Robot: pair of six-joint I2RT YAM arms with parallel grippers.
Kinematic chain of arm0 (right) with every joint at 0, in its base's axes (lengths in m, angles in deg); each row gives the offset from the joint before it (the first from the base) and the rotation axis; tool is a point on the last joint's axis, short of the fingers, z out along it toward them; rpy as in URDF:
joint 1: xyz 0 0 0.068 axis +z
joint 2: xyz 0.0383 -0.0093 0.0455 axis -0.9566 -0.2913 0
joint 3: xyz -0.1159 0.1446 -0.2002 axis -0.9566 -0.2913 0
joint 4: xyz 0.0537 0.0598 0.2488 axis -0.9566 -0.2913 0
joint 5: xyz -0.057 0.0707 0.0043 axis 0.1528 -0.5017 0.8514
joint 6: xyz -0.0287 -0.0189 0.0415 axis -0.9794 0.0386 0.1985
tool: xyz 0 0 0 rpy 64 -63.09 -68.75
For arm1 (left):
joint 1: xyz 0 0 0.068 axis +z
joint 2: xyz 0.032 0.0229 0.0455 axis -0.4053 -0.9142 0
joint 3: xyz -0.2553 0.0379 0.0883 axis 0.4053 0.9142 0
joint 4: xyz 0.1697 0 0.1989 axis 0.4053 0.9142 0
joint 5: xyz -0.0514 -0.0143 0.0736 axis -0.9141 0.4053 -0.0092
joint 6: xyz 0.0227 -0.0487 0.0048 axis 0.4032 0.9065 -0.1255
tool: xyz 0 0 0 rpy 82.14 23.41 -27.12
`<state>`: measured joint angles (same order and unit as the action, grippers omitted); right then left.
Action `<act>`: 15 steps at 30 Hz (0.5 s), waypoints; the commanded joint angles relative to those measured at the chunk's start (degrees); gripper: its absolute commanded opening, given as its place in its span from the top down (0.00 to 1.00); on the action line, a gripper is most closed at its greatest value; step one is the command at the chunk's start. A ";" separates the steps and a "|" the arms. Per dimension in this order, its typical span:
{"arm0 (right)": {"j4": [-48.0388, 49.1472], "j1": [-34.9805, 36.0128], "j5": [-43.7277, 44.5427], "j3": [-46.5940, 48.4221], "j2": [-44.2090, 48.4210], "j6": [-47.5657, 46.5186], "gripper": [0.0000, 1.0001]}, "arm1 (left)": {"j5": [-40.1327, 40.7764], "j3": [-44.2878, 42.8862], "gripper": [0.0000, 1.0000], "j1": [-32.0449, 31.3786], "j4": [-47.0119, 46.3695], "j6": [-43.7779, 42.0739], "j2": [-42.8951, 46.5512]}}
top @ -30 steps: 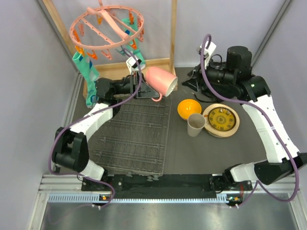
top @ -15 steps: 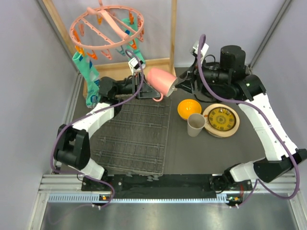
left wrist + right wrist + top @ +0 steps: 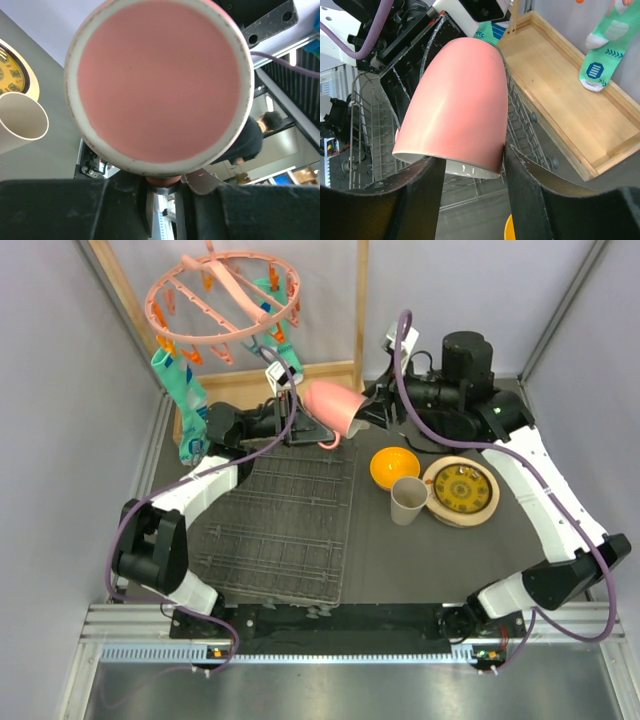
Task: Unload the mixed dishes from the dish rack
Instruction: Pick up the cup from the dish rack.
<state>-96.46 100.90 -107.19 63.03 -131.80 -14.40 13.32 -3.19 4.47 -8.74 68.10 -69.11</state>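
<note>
While the pink mug (image 3: 335, 410) hangs on its side in the air over the far right corner of the dish rack (image 3: 285, 515), its rim points right, away from the rack. I have both arms at it.

Left claw (image 3: 296, 423) is clamped almost closed on the mug's handle. Left wrist view is mostly the base disc, with a pink bit pinched between the fingers.

Right claw (image 3: 472, 160) is roughly half open, one finger inside the mug and one outside, near the rim. They're very close to the wall, but I can't tell if they actually press on it.

Rack lies flat on the worktop (image 3: 430, 560). Right of the rack, all standing on the worktop:
- orange bowl (image 3: 394, 467)
- beige cup (image 3: 408, 500), upright, just beside the bowl on its near side
- yellow patterned plate (image 3: 461, 490), just beside the cup, farthest from the rack

Beyond the rack's far edge is a wooden frame (image 3: 560, 85). A pink peg hanger (image 3: 225, 295) hangs above it, with a teal sock (image 3: 185, 400) clipped on.
</note>
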 commanded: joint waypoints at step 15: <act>2.36 4.24 0.66 9.02 -6.99 -1.40 0.71 | 6.10 1.86 1.00 -1.56 -11.08 5.23 5.69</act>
<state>-95.32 102.71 -105.55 67.77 -137.84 -15.27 19.09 -1.14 4.47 -12.08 74.36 -67.80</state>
